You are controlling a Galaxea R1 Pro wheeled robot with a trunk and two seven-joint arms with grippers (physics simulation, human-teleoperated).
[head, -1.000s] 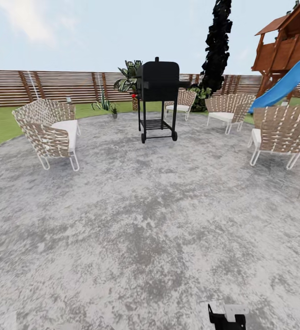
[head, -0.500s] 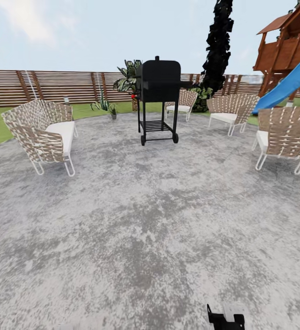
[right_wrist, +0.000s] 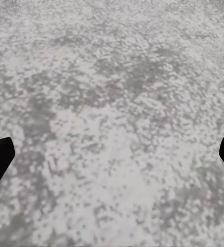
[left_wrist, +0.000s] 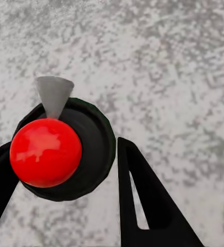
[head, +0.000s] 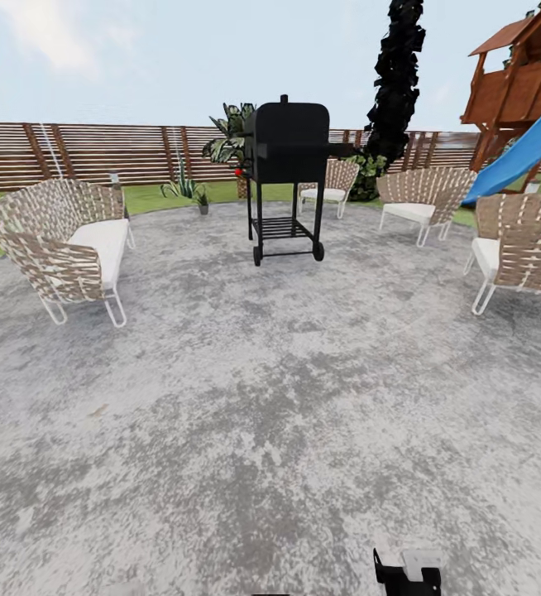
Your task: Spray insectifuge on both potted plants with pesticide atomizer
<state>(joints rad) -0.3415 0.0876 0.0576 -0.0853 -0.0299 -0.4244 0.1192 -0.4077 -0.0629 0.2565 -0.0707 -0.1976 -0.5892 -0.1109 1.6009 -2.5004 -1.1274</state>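
In the left wrist view the pesticide atomizer [left_wrist: 66, 149], a black body with a red ball top and a grey cone nozzle, sits between the two black fingers [left_wrist: 143, 200] of my left gripper [left_wrist: 60, 154], which is shut on it above the stone paving. My right gripper [right_wrist: 112, 154] hangs open over bare paving with nothing between its fingers. Far ahead in the head view, one small potted plant [head: 203, 201] in a grey pot stands at the paving's back edge beside a spiky agave [head: 184, 184]. The second potted plant is in view behind the grill.
A black wheeled grill [head: 287, 174] stands ahead in the middle of the grey paving [head: 262, 397]. Woven chairs ring it: one at the left [head: 59, 244], others at the right [head: 523, 248] and back [head: 423, 199]. A slat fence [head: 97, 153] and a playset with a blue slide [head: 523, 149] stand behind.
The head view has advanced over the paving: the grill looks slightly larger, and the side chairs have slid outward toward the picture's edges. Both grippers keep their state.
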